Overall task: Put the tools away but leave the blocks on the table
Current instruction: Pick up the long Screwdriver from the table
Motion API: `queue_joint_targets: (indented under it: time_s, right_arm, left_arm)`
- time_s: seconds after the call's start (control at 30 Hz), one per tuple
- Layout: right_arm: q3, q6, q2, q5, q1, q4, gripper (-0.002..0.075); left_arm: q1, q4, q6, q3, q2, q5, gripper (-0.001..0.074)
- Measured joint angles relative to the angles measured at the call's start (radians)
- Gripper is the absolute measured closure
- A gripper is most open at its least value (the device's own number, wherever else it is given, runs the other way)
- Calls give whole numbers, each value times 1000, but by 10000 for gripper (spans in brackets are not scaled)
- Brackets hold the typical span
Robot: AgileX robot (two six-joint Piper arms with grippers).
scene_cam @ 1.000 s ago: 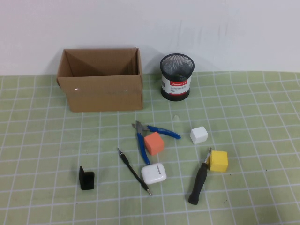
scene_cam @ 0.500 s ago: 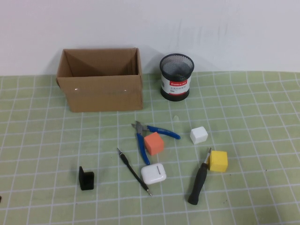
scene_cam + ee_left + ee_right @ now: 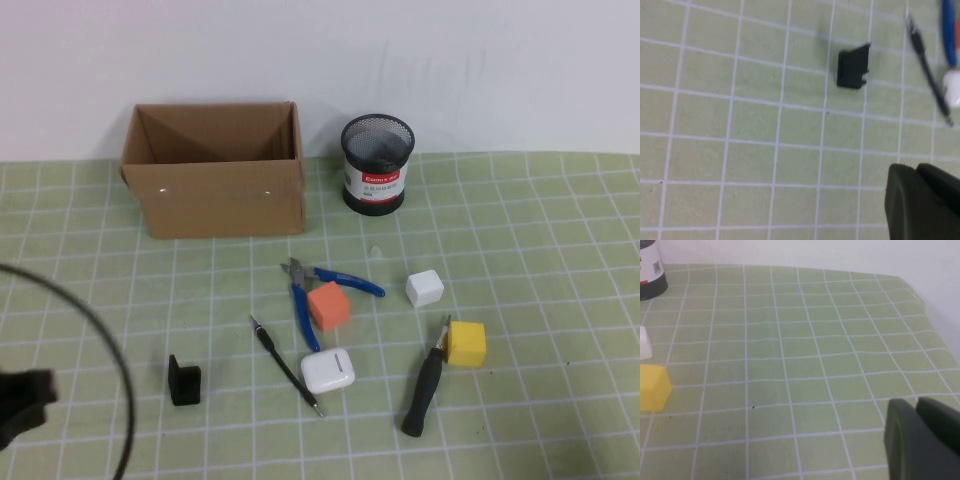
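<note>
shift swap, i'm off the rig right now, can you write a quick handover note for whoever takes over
Left gripper: shut, holding nothing, at the table's near left edge, near the black bracket.
Right gripper: shut, holding nothing, over bare mat on the right, out of the high view.
On the table: blue pliers against the orange block, thin screwdriver beside the white case, thick screwdriver touching the yellow block, white block apart.
Done: nothing.
Left: all three tools; blocks stay.
</note>
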Motion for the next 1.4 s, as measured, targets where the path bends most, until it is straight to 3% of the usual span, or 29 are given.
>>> queue_joint_targets:
  time_s: [0.2,0.47,0.63,0.8,1.0,1.1,1.3,1.4]
  right_arm:
    - [0,0,0,0,0,0,736]
    - [0,0,0,0,0,0,736]
    - [0,0,0,0,0,0,736]
    - [0,0,0,0,0,0,736]
    - [0,0,0,0,0,0,736]
    - [0,0,0,0,0,0,736]
    - [0,0,0,0,0,0,736]
    - [0,0,0,0,0,0,736]
  left_arm:
    - [-76,-28,93,-76,271,-13,738]
    - [-340,-32,81,-263,600,-58,738]
    - [-444,-7,3,-396,765,-61,738]
    - [-497,12,-46,-507,878,-52,738]
    - [-501,69,-76,-594,974,-52,731]
    - [-501,128,-78,-628,1023,-54,665]
    - [-501,159,-139,-685,1115,-56,360]
    - [-501,176,-236,-691,1138,-75,314]
